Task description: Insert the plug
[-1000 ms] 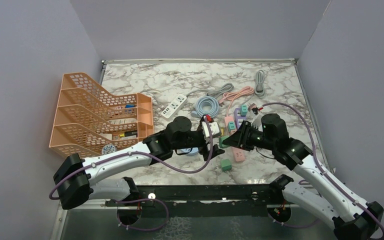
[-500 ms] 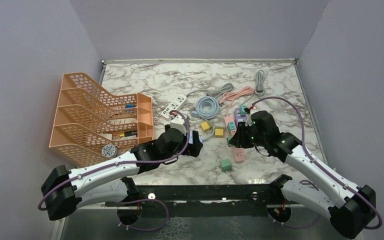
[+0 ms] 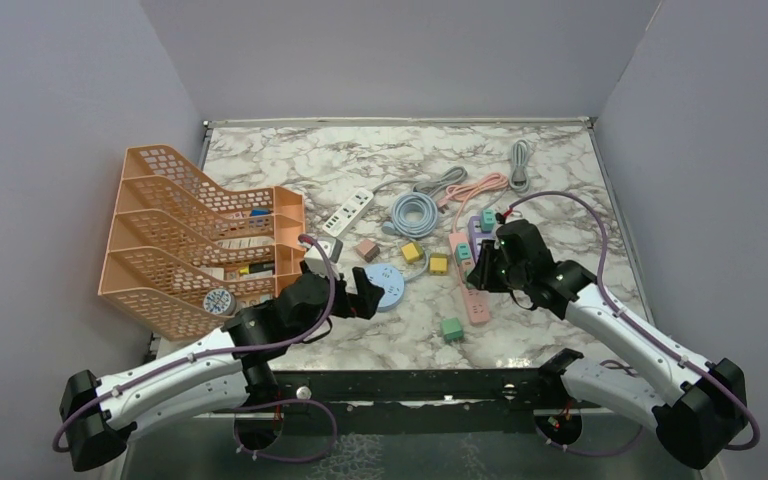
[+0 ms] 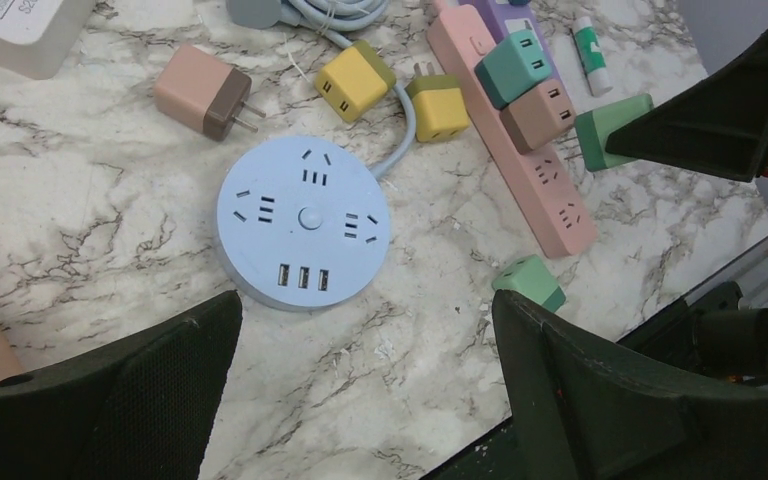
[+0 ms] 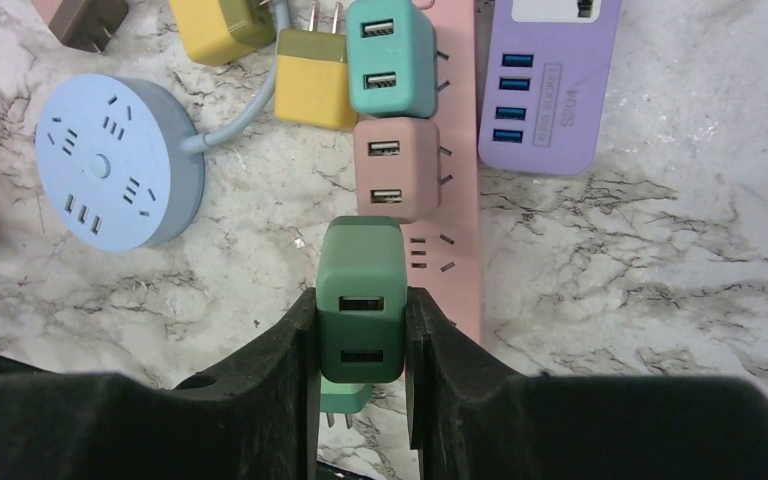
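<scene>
I have the right gripper [image 5: 360, 308] clamped on the green USB charger [image 5: 360, 262] over the pink power strip [image 5: 463, 300]. The left gripper [image 4: 365, 320], left of the strip, stands fully open.

The table [image 5: 660, 260] is white marble with grey-brown veins. The power strip [image 5: 457, 275] is salmon pink. On the strip sit a teal plug [image 5: 390, 55] and a dusty pink plug [image 5: 397, 170], and at its left edge is a dark green plug [image 5: 360, 270]. Right of the strip lies a purple socket block [image 5: 550, 95] with 4 blue ports. Left of the strip are a mustard plug [image 5: 310, 75] and a round pale blue hub [image 5: 120, 160]. Farther left stands a peach rack [image 3: 160, 200] with a pattern of holes. Something in the rack looks blue. Behind the strip lie a pale blue cable [image 3: 397, 212], a pink cable [image 3: 482, 186] and a grey cable [image 3: 520, 165].
</scene>
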`<state>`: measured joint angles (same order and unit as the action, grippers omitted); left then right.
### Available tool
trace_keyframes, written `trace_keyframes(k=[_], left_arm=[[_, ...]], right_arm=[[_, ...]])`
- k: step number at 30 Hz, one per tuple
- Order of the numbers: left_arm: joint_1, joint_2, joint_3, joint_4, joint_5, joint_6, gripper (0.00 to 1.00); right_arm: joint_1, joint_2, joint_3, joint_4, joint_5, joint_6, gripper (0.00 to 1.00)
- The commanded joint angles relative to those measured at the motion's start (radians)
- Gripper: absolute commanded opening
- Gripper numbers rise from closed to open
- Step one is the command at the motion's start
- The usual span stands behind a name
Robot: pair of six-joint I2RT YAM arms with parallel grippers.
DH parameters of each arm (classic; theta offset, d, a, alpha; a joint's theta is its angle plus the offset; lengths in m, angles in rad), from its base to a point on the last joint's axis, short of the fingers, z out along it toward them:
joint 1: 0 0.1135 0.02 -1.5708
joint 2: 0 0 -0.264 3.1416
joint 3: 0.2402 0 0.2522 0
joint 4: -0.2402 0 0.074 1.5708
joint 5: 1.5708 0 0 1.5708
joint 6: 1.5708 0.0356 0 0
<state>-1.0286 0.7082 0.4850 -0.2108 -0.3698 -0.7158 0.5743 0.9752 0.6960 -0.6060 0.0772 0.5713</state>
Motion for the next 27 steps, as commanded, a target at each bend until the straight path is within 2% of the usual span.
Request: trace_keyframes(k=[1, 7, 12, 20, 24, 27], left_arm=[[0.003, -0.06, -0.06, 0.085, 0.062, 0.092, 0.97], [0.004, -0.129, -0.128, 0.158, 0.06, 0.129, 0.96], [0.004, -0.158, -0.147, 0.189, 0.038, 0.125, 0.96], [0.004, -0.092, -0.154, 0.247, 0.06, 0.114, 0.96], [0.004, -0.037, -0.184, 0.351, 0.033, 0.159, 0.97], [0.005, 0.02, -0.205, 0.43, -0.026, 0.131, 0.97]], right_arm=[[-0.002, -0.01, -0.019, 0.014, 0.05, -0.01, 0.01], [-0.001, -0.02, -0.041, 0.041, 0.043, -0.014, 0.01], [-0.001, -0.016, -0.063, 0.035, 0.134, 0.011, 0.01], [-0.001, 0.018, -0.081, 0.086, 0.121, -0.014, 0.01], [-0.001, 0.046, -0.08, 0.063, 0.07, -0.003, 0.01], [-0.001, 0.03, -0.092, 0.038, 0.016, 0.021, 0.01]])
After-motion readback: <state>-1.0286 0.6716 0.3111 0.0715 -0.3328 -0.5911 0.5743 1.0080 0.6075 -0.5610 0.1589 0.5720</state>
